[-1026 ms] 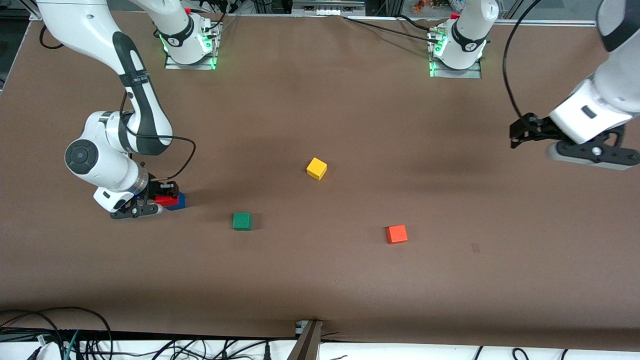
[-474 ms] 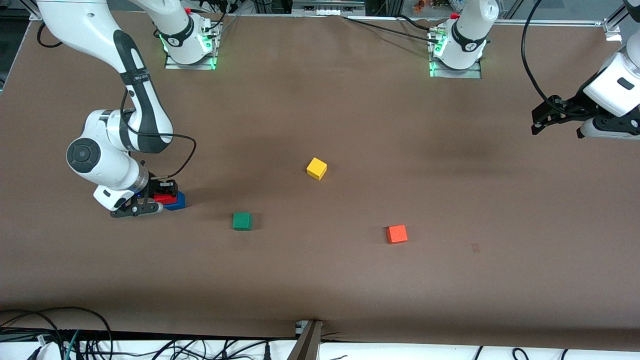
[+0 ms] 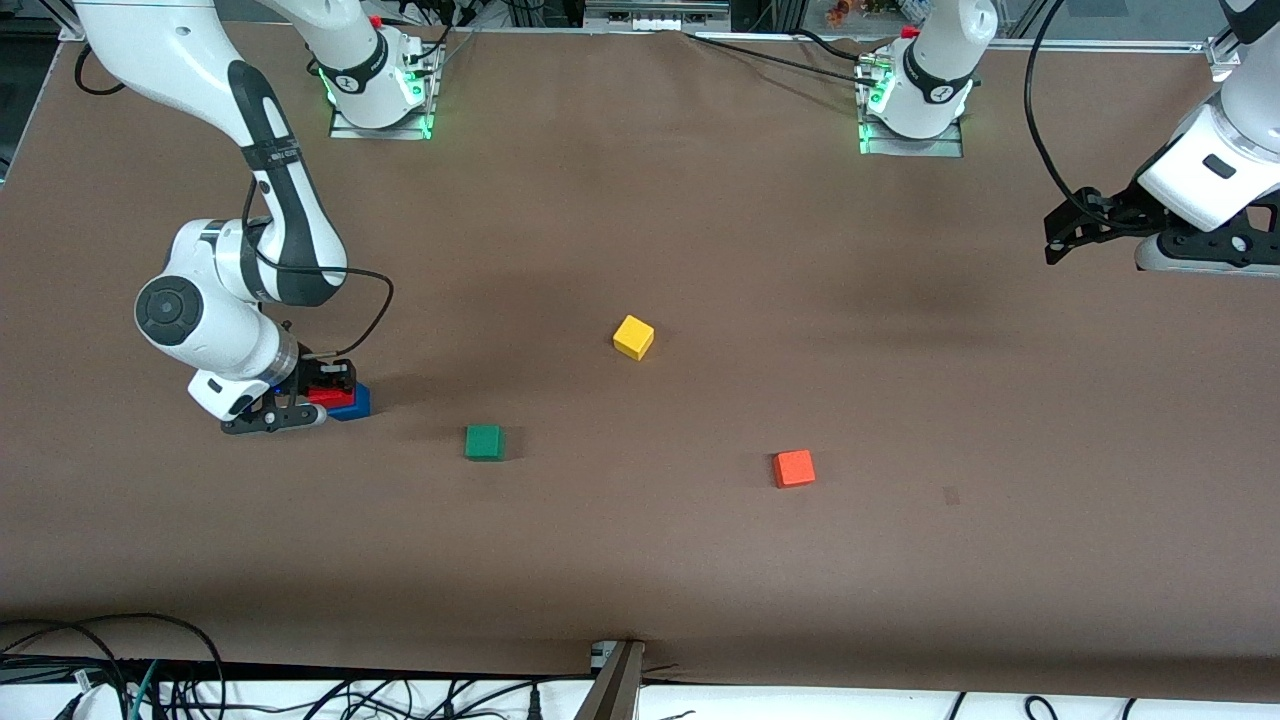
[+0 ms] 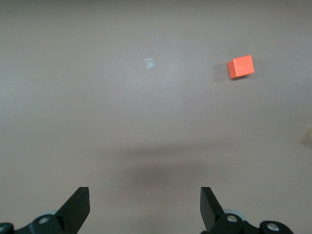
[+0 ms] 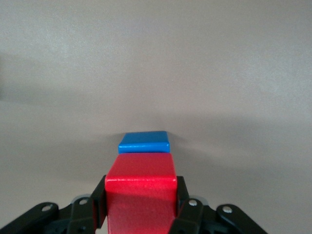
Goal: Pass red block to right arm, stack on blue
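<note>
Front view: five cubes counted on the brown table [image 3: 640,560], one each of red, blue, green, yellow and orange-red, plus two white arms. Right gripper [image 3: 322,385] low at the right arm's end of the table, pinching the red block [image 3: 332,398] directly over the blue cube [image 3: 352,402]; contact between the two not discernible. Green cube [image 3: 484,442] at about four o'clock from that pair, yellow cube [image 3: 633,337] at about two o'clock from the green, orange-red cube [image 3: 794,468] toward the left arm's end. Left gripper [image 3: 1062,232] waiting in the air over the left arm's end of the table.

Left wrist view: fingers [image 4: 78,210] spread wide, nothing between them; only the orange-red cube, a small pale patch [image 4: 150,63] on the cloth and a bit of the yellow cube at the right edge.

Right wrist view: glossy pure-red faces with softly rounded edges, clamped on both sides; blue cube's top partly visible past it, the cube also seen from the high camera.
</note>
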### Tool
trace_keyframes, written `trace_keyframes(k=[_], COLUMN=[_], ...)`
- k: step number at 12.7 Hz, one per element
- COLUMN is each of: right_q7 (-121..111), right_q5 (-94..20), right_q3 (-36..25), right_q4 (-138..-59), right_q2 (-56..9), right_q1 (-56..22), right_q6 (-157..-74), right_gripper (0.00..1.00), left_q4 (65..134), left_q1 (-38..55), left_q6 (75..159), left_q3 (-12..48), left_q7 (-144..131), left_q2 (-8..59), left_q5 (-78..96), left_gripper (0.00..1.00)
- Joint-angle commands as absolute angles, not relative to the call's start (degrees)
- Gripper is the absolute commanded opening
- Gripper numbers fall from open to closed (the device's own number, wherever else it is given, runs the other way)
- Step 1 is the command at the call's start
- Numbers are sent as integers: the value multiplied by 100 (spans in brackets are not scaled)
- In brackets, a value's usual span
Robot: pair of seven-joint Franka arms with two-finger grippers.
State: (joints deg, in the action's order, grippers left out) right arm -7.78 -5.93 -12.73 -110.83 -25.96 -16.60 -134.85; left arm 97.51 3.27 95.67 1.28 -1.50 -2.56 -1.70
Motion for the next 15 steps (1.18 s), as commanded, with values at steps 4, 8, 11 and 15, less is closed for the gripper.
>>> trace_keyframes(k=[4,8,11,15], right_q7=[-650,-650,-729,-747], right_q5=[-475,-475,-466,-448], right_q3=[-1301,-1301,-1310,-1318], right_q4=[-11215,-11206,-11101,-10654], right_q2=[-2549,-2558,-2558,-2523], right_q1=[-1714,-1723,-1688,-1652], right_q6=[-13685,-13685,-13641,-12967], right_gripper=[11,18,100,100], left_q4=[9651,9606,9606,9598], left_q1=[53,61,70,70], left_q6=[9492,9483,9483,9457], left_q3=[519,518,519,527], left_q7=[-501,-448,-448,-475], left_q2=[-238,-220,-220,-228], left_q5=[-255,-264,-272,-264], left_gripper=[100,100,100,100])
